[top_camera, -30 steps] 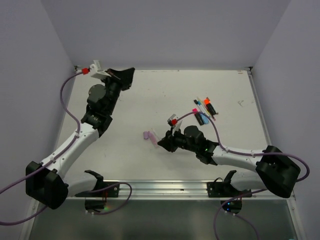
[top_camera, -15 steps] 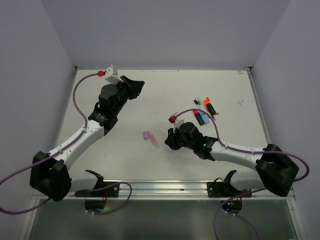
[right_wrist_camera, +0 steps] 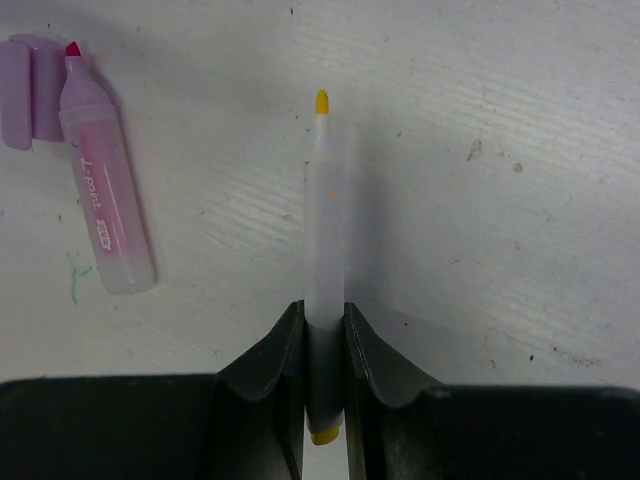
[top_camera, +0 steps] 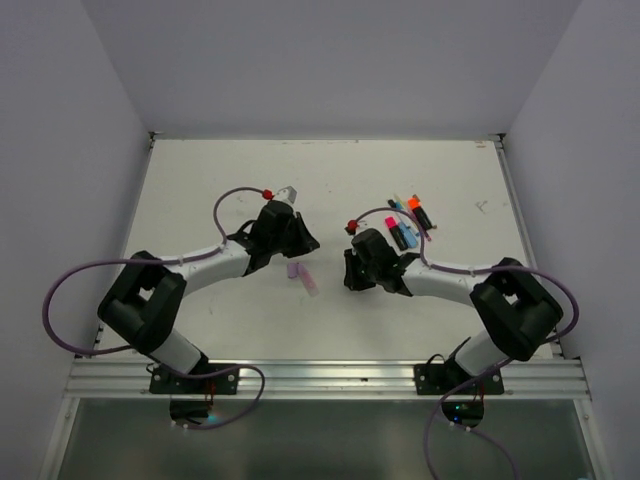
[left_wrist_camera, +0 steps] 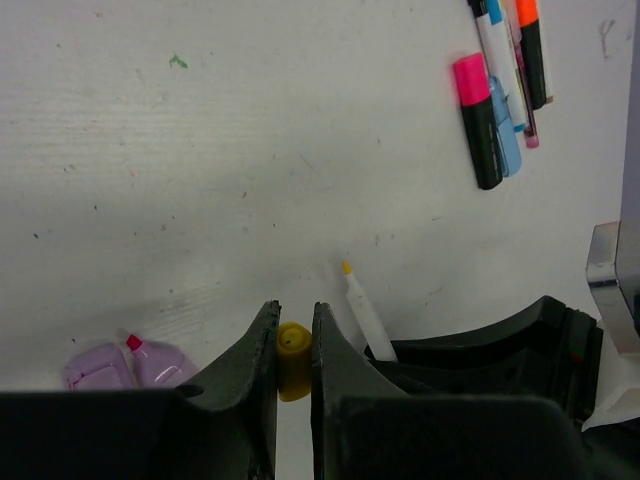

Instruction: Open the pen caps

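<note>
Top cam: fixed, high, behind the near edge, looking down and toward the far side, with the whole table (top_camera: 200, 190) in frame. Left wrist cam: close over table centre, angled down, facing far. Right wrist cam: closer still, facing far-left. All three share the lilac highlighter (right_wrist_camera: 105, 215); only the wrist cams show the yellow-tipped pen (right_wrist_camera: 324, 220). The pen cluster (left_wrist_camera: 500, 100) at far right shows only in top and left wrist.

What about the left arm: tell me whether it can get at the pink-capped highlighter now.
Probably not yet. The left claw is shut on the yellow cap, so it must drop that first. The pink-capped highlighter lies across bare table, but the right claw, holding the yellow pen, sits near that path.
</note>
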`<state>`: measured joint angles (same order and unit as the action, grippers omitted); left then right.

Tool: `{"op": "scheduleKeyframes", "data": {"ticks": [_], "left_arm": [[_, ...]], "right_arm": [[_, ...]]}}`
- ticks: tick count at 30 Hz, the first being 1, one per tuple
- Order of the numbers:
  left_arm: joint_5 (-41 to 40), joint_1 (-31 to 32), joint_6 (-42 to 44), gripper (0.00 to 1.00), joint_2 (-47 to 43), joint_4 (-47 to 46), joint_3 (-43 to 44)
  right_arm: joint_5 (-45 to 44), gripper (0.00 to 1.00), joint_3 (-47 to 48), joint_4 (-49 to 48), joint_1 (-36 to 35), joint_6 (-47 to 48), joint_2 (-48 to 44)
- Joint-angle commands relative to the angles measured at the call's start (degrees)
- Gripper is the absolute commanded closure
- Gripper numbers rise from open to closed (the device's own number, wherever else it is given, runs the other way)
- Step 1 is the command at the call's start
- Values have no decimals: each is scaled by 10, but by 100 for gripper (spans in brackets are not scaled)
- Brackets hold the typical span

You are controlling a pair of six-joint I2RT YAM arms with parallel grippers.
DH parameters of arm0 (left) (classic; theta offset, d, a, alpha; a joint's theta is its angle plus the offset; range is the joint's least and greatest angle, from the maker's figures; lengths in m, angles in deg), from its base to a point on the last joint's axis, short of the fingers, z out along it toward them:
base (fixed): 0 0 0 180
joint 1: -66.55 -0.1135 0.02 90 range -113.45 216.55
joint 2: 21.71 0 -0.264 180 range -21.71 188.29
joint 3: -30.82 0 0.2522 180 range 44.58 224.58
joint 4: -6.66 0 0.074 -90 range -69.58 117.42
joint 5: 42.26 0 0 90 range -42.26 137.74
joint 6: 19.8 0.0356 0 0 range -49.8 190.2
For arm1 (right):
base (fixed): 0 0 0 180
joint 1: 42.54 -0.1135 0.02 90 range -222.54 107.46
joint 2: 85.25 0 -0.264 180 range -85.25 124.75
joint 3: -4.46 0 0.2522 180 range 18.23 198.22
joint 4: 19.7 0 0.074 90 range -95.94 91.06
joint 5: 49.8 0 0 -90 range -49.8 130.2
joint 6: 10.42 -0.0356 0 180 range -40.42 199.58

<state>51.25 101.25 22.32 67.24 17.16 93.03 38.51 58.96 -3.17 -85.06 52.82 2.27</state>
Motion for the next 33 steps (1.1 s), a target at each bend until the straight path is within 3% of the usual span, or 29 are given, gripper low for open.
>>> {"op": "scheduleKeyframes", "data": {"ticks": [1,12,22,28,33], "left_arm": [[23,14,-12,92,21,0,2],[16,32,-20,82,76,18,0],[-32,32,-12,62,-11,57,4],[-63,31,2,48,-58,74,8],[-61,32,5,48,-78,85,2]], "right_arm": [[14,100,45,8,-2,-13,16],[49,86,78,15,-3,-8,73],[60,55,94,37,-11,7,56],[3,47,119,91,-1,22,20],[-35,40,131,116,60,32,-11]]}}
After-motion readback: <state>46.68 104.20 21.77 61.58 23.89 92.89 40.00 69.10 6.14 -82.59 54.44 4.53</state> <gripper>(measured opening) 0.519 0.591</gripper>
